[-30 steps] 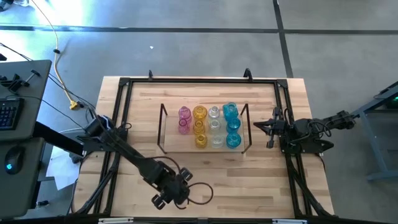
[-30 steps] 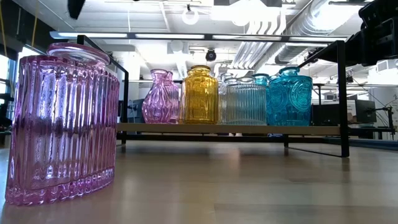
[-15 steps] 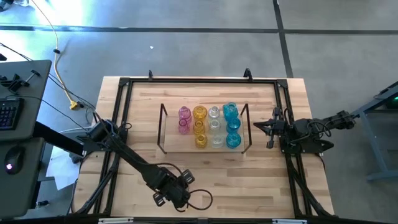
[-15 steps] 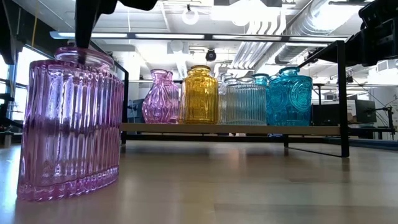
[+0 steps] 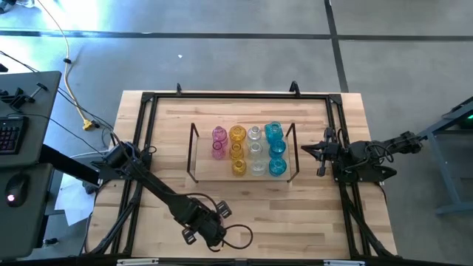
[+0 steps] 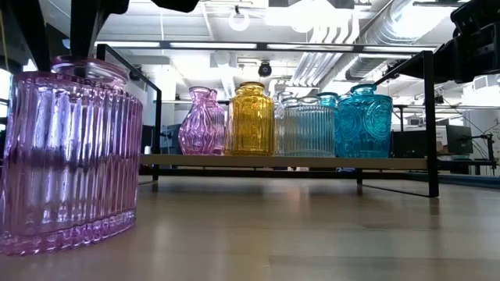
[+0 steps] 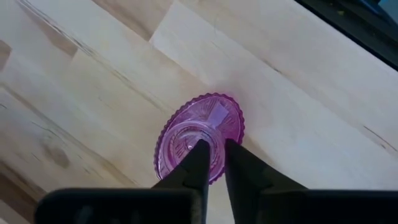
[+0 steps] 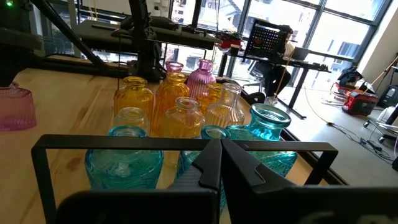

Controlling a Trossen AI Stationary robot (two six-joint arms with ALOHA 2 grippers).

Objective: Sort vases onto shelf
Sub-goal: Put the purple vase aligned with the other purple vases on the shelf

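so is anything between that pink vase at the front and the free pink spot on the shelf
Nothing visible: bare tabletop lies between the ribbed pink vase, held at its rim by the left gripper, and the shelf, whose near left part looks free.

Pink vase [image 6: 70,156]: translucent ribbed glass, glossy. Shelf vases [image 6: 312,125] also glass, glossy (amber and cyan ones embossed, clear one ribbed). Shelf [image 6: 289,161] board: light wood, matt, with thin dark metal uprights. Tabletop [image 5: 244,199]: pale wood planks, smooth, faint sheen. Left gripper [image 7: 212,152] fingers: matt black.
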